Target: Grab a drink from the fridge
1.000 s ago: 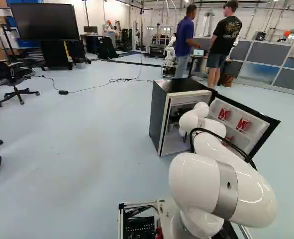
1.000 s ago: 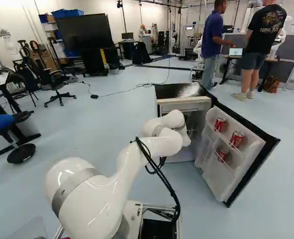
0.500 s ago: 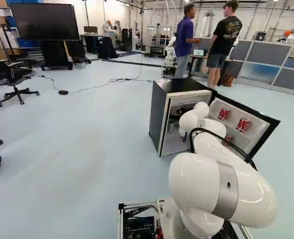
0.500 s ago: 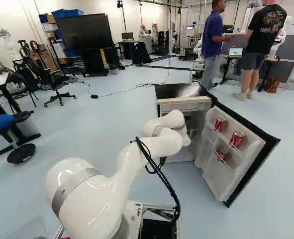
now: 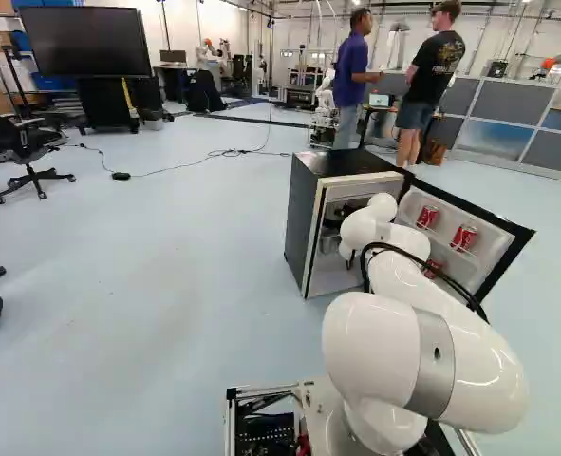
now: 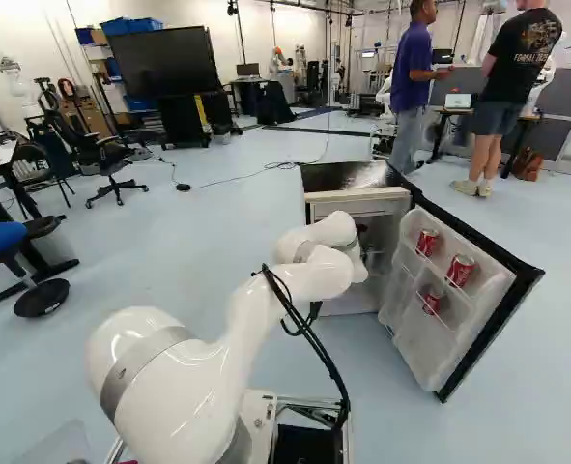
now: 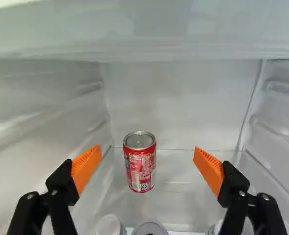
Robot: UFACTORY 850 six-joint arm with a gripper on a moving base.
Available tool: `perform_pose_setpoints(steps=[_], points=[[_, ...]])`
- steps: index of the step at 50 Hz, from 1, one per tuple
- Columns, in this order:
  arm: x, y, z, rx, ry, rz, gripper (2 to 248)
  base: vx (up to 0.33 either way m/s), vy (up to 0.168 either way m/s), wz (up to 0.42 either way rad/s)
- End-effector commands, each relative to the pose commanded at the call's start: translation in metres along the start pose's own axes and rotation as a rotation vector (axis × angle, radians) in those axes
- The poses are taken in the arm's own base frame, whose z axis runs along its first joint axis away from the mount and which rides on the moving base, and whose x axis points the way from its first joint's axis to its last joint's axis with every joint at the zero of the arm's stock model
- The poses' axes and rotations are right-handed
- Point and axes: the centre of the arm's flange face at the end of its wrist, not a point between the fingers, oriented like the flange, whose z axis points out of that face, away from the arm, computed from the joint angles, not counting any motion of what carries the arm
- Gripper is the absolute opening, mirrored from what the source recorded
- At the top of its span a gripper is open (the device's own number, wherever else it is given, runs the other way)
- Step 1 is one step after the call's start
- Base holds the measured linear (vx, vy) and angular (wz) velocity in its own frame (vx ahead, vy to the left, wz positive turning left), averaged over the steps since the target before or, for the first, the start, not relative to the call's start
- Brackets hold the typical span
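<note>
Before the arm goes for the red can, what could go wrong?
The open gripper might clip the white cap or grey round top near its fingers while moving in. The upright red can could tip if one finger touches first. Pulling out, the arm may bump the open fridge door beside it.

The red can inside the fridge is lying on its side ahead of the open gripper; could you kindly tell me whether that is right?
Not quite: the wrist view shows the red can standing upright, not lying on its side. The rest holds: it is inside the fridge, ahead of the open gripper.
</note>
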Motion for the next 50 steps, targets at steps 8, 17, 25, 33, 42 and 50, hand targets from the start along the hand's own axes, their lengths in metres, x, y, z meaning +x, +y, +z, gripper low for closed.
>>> perform_pose_setpoints(steps=[8,17,25,33,42,50], points=[[-0.003,-0.001,0.000,0.000,0.000,0.000,247,0.000,0.000,0.000],[-0.015,-0.002,-0.002,0.000,0.001,-0.001,247,0.000,0.000,0.000],[-0.022,-0.003,-0.003,0.000,0.004,-0.003,247,0.000,0.000,0.000],[-0.024,-0.004,-0.002,0.001,0.009,-0.008,247,0.000,0.000,0.000],[-0.025,-0.006,0.001,0.005,0.018,-0.016,247,0.000,0.000,0.000],[-0.025,-0.008,0.005,0.010,0.026,-0.023,247,0.000,0.000,0.000]])
